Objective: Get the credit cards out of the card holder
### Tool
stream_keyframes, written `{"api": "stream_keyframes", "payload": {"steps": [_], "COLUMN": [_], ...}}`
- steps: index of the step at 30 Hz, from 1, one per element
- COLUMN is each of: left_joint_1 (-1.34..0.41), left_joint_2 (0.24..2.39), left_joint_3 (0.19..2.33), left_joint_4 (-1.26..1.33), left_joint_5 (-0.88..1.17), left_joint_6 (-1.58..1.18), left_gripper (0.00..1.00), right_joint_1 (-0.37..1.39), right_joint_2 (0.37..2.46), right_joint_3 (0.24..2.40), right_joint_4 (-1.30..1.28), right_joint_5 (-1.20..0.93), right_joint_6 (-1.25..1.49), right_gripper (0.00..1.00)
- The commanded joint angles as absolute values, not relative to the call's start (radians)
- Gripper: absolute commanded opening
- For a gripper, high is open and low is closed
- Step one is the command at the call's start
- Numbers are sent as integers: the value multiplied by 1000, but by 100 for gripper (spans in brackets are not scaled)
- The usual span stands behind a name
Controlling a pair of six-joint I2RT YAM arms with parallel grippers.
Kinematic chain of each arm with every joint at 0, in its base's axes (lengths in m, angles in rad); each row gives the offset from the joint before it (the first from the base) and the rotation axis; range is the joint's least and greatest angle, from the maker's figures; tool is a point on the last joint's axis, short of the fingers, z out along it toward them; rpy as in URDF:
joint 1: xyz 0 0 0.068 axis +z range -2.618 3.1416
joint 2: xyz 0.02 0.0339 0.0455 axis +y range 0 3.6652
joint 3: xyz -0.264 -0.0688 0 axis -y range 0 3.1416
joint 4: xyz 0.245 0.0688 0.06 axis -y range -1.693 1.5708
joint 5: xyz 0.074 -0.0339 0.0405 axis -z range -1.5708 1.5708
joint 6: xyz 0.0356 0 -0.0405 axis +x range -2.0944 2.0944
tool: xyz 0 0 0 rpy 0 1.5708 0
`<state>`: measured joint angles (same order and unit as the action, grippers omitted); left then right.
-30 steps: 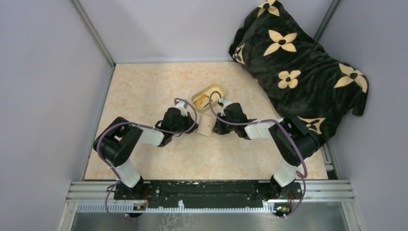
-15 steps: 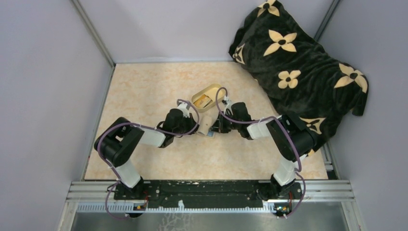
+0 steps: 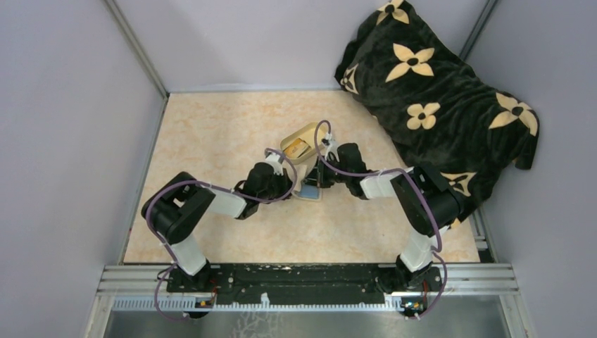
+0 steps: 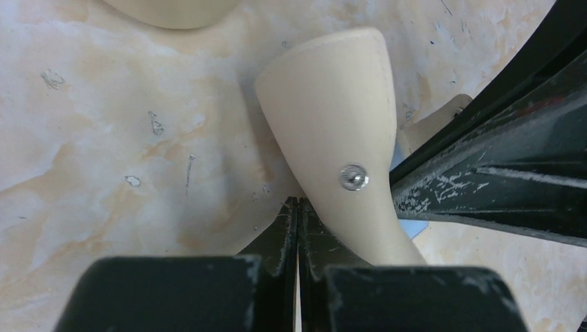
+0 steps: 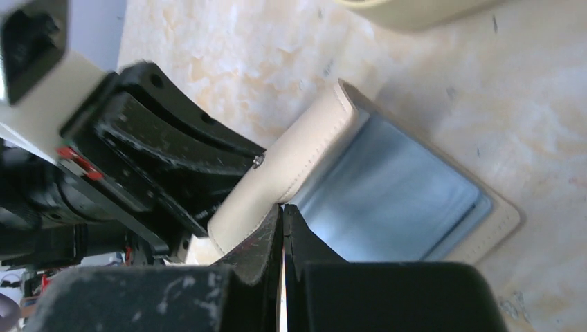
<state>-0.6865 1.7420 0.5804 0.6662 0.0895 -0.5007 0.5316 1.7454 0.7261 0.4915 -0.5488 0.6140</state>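
Two black grippers: both meet at the small tan bifold card holder [image 5: 401,187], blue-grey inside.
Left gripper [image 4: 297,207]: fingers pressed together, beside the little tan tab [image 4: 325,111].
Right gripper [image 5: 282,211]: shut, against the raised tan flap's edge.
Place: half open on the pale marbled table [image 3: 211,134], near the oval cream dish [image 3: 310,127].

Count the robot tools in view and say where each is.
2. The left tool, shut, rests against the tan outer side of the card holder's raised flap. The right tool, shut, meets that flap's edge beside the blue-grey inner face. Neither is hidden.
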Motion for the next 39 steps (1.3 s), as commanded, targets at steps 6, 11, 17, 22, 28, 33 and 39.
{"api": "stream_keyframes", "payload": {"steps": [6, 11, 17, 22, 28, 33, 39], "left_joint_1": [-749, -759, -766, -832, -915, -926, -924], "left_joint_2": [1783, 1771, 1669, 1484, 1156, 982, 1133], "left_joint_3": [563, 555, 489, 376, 263, 355, 499], "left_joint_4": [588, 575, 508, 399, 264, 184, 227], "left_joint_5": [146, 131, 74, -13, -110, -185, -266], "left_joint_6": [-511, -508, -505, -509, -561, -535, -509], "left_gripper": [0, 0, 0, 0, 0, 1, 41], "right_joint_1": [534, 534, 536, 537, 546, 566, 567], "right_joint_2": [1773, 1792, 1835, 1864, 1901, 1928, 1929], "right_joint_3": [806, 808, 792, 772, 771, 764, 733], "right_joint_4": [595, 612, 636, 656, 654, 648, 734], "right_joint_5": [-580, -578, -595, -600, -589, -556, -568], "right_joint_6": [617, 620, 619, 624, 613, 594, 643], "right_gripper": [0, 0, 0, 0, 0, 0, 0]}}
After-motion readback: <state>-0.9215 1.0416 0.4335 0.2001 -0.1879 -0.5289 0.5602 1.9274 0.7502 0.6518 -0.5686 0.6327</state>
